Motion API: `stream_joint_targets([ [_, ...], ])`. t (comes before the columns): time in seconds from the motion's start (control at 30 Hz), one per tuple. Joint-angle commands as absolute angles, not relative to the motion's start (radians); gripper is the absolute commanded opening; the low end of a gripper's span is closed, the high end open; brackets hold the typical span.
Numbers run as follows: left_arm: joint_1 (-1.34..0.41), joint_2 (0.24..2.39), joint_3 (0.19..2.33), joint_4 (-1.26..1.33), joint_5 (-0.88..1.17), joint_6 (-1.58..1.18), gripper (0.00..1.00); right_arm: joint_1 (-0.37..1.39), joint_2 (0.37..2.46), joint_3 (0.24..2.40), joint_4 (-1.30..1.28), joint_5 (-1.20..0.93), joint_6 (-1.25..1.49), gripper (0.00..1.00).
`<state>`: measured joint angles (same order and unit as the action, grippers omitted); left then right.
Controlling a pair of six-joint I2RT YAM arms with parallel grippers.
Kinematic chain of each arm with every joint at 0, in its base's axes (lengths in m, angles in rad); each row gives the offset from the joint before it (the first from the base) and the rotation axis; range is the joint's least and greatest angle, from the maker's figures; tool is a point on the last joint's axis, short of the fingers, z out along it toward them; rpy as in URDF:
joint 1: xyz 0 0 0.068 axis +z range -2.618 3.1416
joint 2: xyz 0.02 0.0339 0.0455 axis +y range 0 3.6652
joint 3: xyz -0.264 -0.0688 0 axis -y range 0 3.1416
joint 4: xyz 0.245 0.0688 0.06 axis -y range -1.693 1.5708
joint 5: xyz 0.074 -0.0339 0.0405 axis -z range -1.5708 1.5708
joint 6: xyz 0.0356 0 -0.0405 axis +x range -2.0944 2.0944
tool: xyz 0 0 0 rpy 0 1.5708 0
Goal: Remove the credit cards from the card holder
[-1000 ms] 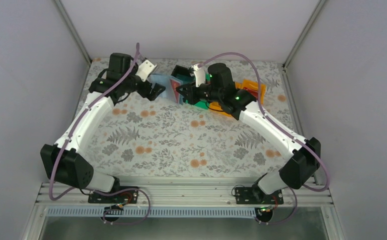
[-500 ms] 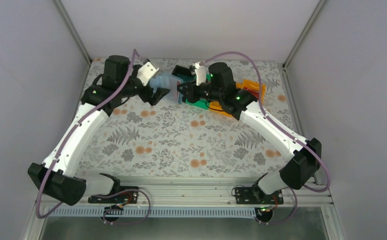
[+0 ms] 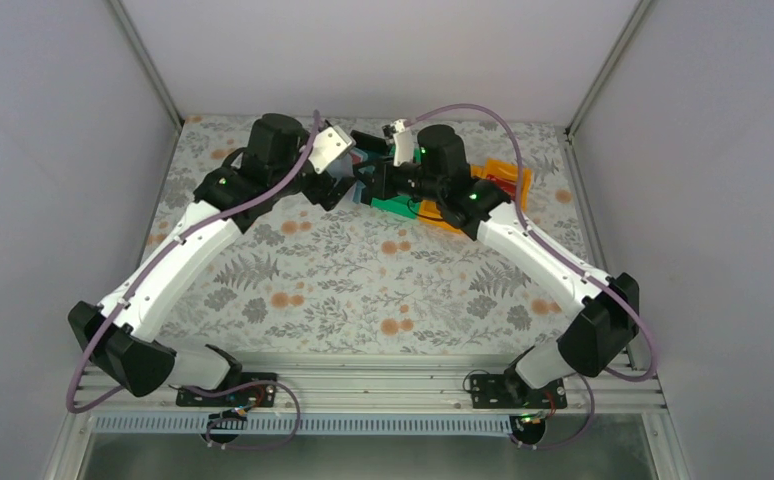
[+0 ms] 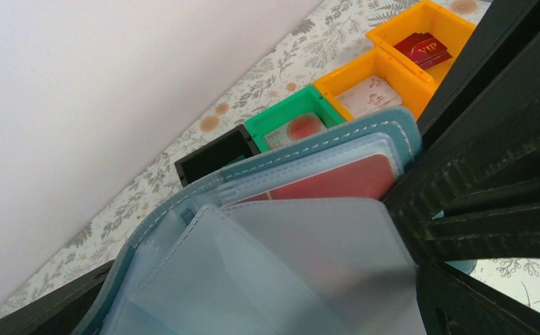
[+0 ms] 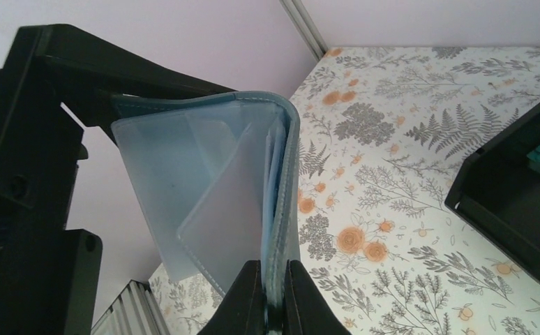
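Above table (image 5: 393, 174), right end effector (image 5: 274, 283) tight on card holder (image 5: 183, 174).

A floral-patterned surface (image 3: 363, 290) carries a row of small bins at its far side. A black bin (image 4: 215, 150) stands just beside a green bin (image 4: 281, 106), and next come two orange bins side by side. Pale walls (image 3: 363, 50) enclose it, and a metal rail (image 3: 363, 385) lines the near edge.

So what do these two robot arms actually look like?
Both the left arm and the right arm have white shells on the long segments and black blocks at the joints. A mauve cable loops loosely along each. A small green light glows near each wrist, where a white bracket sits. The fingers are black ridged plastic.
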<state>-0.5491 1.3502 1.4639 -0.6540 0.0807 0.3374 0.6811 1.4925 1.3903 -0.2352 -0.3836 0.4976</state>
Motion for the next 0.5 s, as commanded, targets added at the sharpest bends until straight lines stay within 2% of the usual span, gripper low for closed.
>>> stream_joint_targets([
  [0.0,-0.563,1.383,1.513,-0.627,0.037,0.347,1.00,0.691,1.498,1.399,-0.167,-0.408,0.522,0.04],
  [0.23,-0.552,1.435,1.517,-0.608,-0.003,0.349,1.00,0.690,1.509,1.404,-0.157,-0.436,0.525,0.04],
  [0.47,-0.431,1.455,1.515,-0.584,0.044,0.339,1.00,0.690,1.485,1.413,-0.196,-0.439,0.496,0.04],
])
